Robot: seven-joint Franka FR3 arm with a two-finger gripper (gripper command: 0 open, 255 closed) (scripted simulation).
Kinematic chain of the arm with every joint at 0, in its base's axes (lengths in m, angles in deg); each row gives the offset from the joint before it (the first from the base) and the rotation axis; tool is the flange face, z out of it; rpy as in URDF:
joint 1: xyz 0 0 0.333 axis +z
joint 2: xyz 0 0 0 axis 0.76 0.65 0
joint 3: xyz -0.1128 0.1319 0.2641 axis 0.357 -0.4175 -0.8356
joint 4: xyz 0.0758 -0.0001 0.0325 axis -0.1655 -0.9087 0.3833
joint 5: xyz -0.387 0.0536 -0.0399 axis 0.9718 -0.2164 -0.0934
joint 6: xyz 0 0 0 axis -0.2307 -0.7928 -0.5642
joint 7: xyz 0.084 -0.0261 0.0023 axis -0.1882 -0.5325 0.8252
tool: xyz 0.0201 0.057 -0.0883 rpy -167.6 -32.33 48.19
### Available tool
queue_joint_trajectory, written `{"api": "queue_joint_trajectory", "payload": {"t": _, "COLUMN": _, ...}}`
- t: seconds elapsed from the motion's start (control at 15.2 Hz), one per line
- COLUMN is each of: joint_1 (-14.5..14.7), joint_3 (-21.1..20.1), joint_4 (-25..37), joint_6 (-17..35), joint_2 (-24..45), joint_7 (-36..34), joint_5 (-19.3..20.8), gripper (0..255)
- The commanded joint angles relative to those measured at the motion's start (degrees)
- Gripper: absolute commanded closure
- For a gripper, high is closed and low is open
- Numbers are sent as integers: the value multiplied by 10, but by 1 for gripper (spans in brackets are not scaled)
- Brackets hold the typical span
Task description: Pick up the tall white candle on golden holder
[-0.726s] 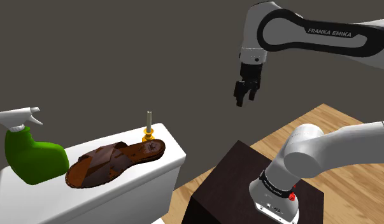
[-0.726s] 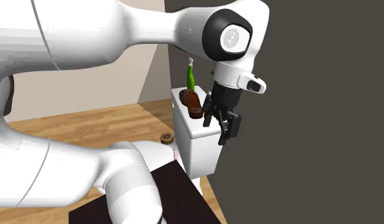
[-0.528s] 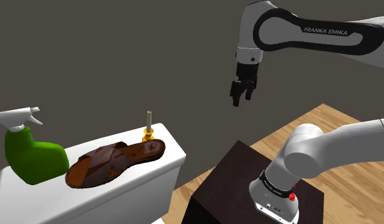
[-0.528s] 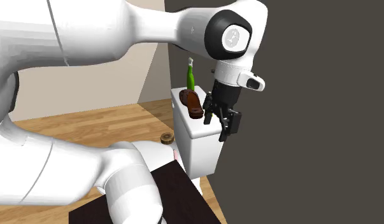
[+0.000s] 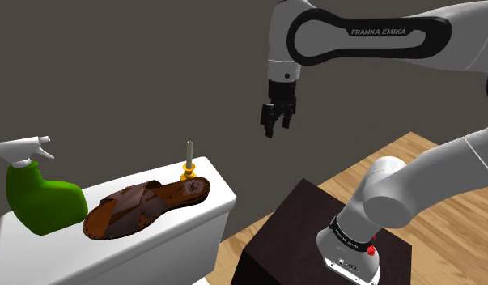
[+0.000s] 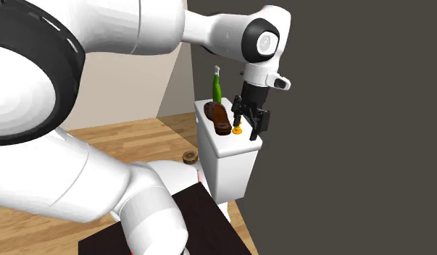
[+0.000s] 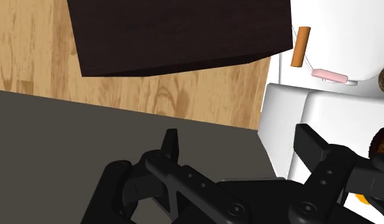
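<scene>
A thin, pale grey candle [image 5: 188, 152] stands upright in a small golden holder [image 5: 188, 172] at the back edge of a white tank top [image 5: 222, 197]. My black gripper [image 5: 272, 127] hangs in the air, well to the shoulder view's right of the candle and higher than it. Its fingers are open with nothing between them. In the second exterior view the gripper [image 6: 250, 120] only lines up with the golden holder [image 6: 238, 131], still well short of it. The wrist view has the two fingers [image 7: 171, 146] standing apart, with a bit of the golden holder [image 7: 362, 198] beside the right one.
A brown sandal [image 5: 145, 206] lies on the tank next to the holder. A green spray bottle [image 5: 40, 198] stands at the tank's far end. The dark stand box [image 5: 307, 227] sits on a wooden floor [image 5: 412, 154]. A dark grey wall [image 5: 137, 73] rises behind.
The gripper has moved toward the shoulder view's left, closer to the candle, staying high and open. The objects on the tank have not moved.
</scene>
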Motion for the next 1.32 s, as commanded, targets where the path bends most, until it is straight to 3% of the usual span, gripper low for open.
{"api": "queue_joint_trajectory", "payload": {"t": 0.0, "joint_1": 8, "joint_3": -13, "joint_4": 31, "joint_6": 12, "joint_2": 39, "joint_7": -8, "joint_5": -6, "gripper": 0}}
{"api": "queue_joint_trajectory", "payload": {"t": 0.59, "joint_1": 42, "joint_3": -72, "joint_4": 173, "joint_6": 46, "joint_2": 199, "joint_7": -53, "joint_5": -11, "gripper": 0}}
{"api": "queue_joint_trajectory", "payload": {"t": 1.25, "joint_1": 90, "joint_3": -120, "joint_4": 376, "joint_6": 37, "joint_2": 383, "joint_7": -106, "joint_5": 27, "gripper": 0}}
